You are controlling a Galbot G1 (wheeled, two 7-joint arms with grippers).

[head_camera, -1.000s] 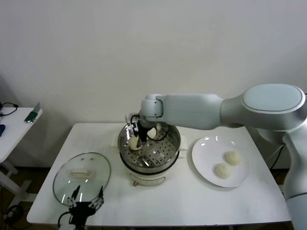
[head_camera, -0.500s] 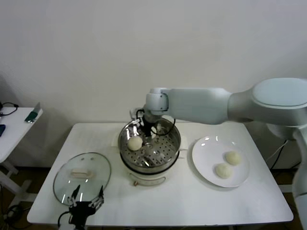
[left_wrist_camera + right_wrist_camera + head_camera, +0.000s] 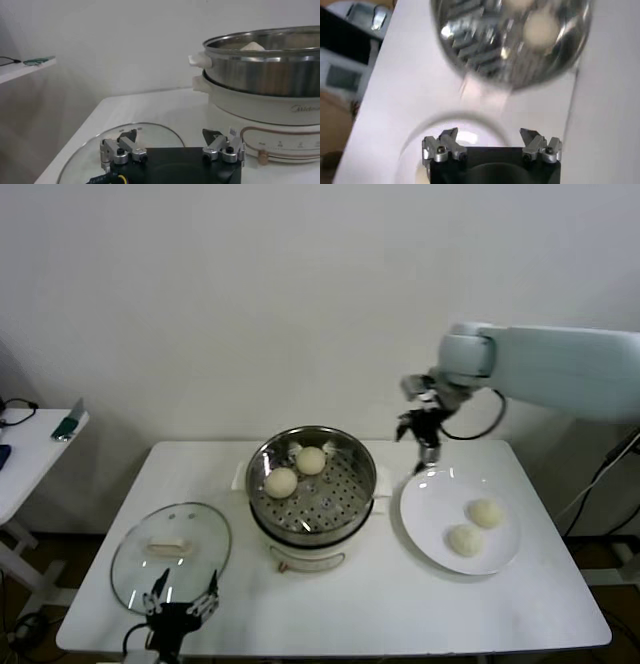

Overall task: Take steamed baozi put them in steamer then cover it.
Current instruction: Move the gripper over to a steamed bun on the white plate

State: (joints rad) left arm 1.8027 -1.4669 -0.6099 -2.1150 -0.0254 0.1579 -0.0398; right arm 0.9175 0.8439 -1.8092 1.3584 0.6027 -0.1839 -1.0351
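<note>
White rectangular desk (image 3: 400,604): front edge in view. Round stainless-steel steamer (image 3: 312,484): holds two cream-white baozi (image 3: 281,481); two on round white plate (image 3: 430,524). Right end effector (image 3: 421,427): empty, spread, withdrawn above plate. Left end effector (image 3: 180,609): spread, by round glass lid (image 3: 170,546).

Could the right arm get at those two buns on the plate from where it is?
Probably yes: the right gripper hangs open just above the plate's far rim, and nothing covers the two buns.

A white worktop (image 3: 380,604) fills the lower half of the frame. On it, the steamer (image 3: 311,494) stands at centre, a glass lid (image 3: 171,554) lies lower left, and a white plate (image 3: 420,524) sits right of centre.
</note>
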